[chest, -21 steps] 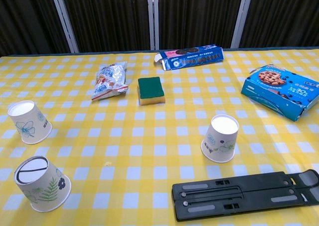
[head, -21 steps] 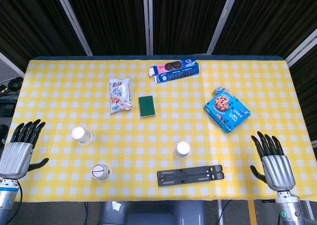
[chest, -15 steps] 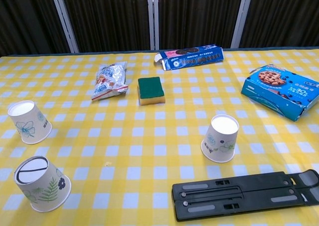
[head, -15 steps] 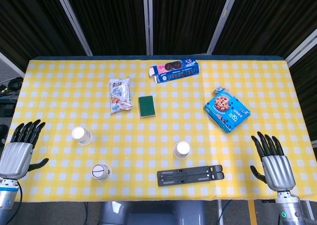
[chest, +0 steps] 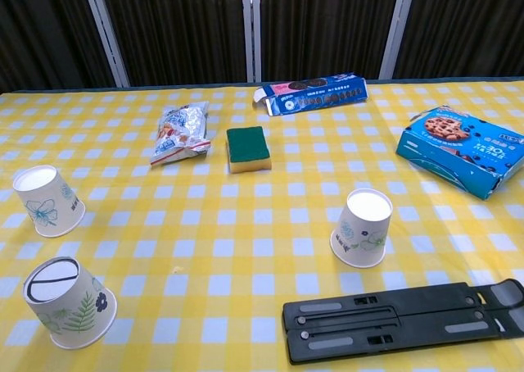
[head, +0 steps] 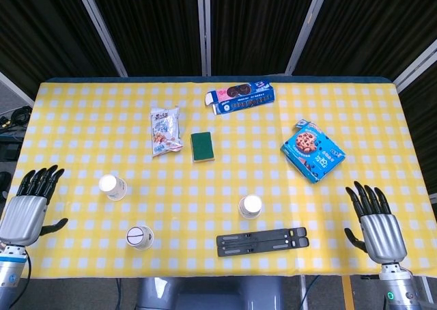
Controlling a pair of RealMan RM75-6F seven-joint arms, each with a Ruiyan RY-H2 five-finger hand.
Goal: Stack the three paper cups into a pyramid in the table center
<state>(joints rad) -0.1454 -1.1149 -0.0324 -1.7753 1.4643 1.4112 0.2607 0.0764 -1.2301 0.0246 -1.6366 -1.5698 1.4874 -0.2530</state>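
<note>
Three paper cups stand upside down on the yellow checked table (head: 225,180). One cup (head: 113,186) (chest: 47,201) is at the left, a second cup (head: 139,237) (chest: 68,302) sits near the front-left edge, and the third cup (head: 250,206) (chest: 363,227) is right of centre. My left hand (head: 27,206) hovers at the table's left edge, fingers spread, holding nothing. My right hand (head: 376,224) hangs at the front-right corner, also spread and empty. Neither hand touches a cup; the chest view shows no hand.
A black folded stand (head: 262,243) (chest: 405,319) lies in front of the right cup. A green sponge (head: 202,147), a snack bag (head: 164,130), an open biscuit box (head: 240,96) and a blue cookie box (head: 312,151) lie further back.
My left hand has drifted slightly downward at the table's left edge. Cups and right hand are unchanged.
</note>
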